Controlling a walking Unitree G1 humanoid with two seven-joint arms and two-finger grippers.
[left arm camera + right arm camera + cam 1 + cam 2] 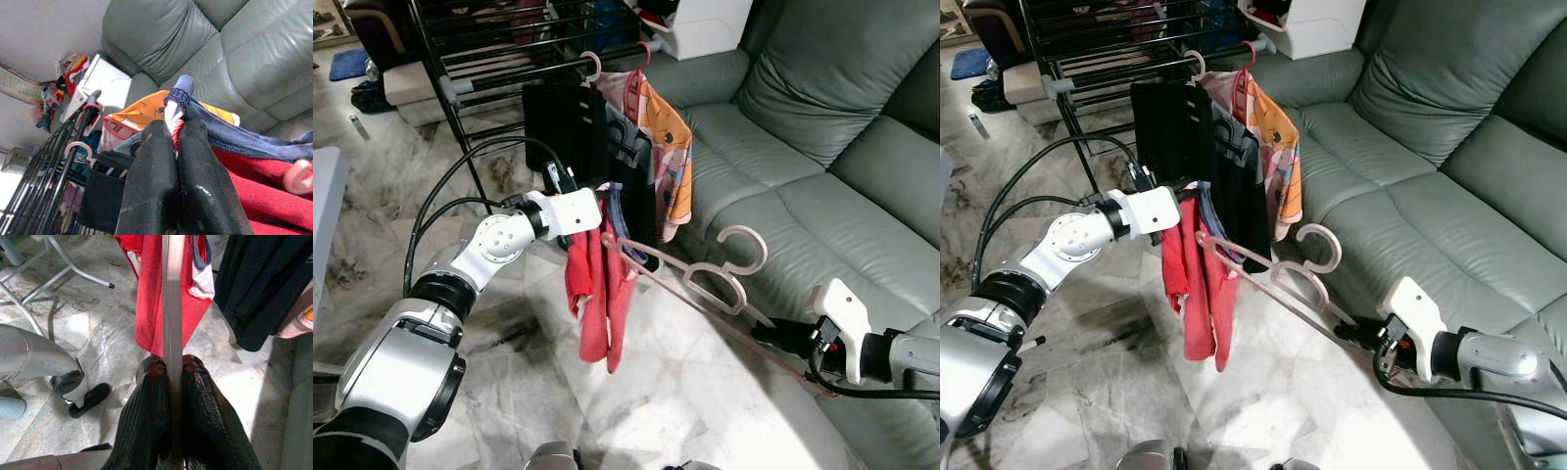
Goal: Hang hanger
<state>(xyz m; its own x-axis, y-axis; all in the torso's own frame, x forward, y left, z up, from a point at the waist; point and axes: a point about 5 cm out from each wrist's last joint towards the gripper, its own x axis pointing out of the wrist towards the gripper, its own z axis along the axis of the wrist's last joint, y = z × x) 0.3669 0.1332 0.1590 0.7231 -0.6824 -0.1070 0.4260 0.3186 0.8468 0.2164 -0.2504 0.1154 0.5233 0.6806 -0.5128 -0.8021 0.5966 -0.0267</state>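
The right gripper (168,377) is nearest, low on the right by the sofa (822,196). Its fingers are pinched tight on one end of the pink hanger (690,274). The hanger runs long, from there up and to the left. The left gripper (171,147) is squeezed on the red shirt, near the other end. The hook (744,250) sticks up in the middle, between both grippers. The black rack (509,59) is farther away, up and left, so the hook must go that way. The left gripper's tips are hidden by cloth in the head views. The rack's top is cut off.
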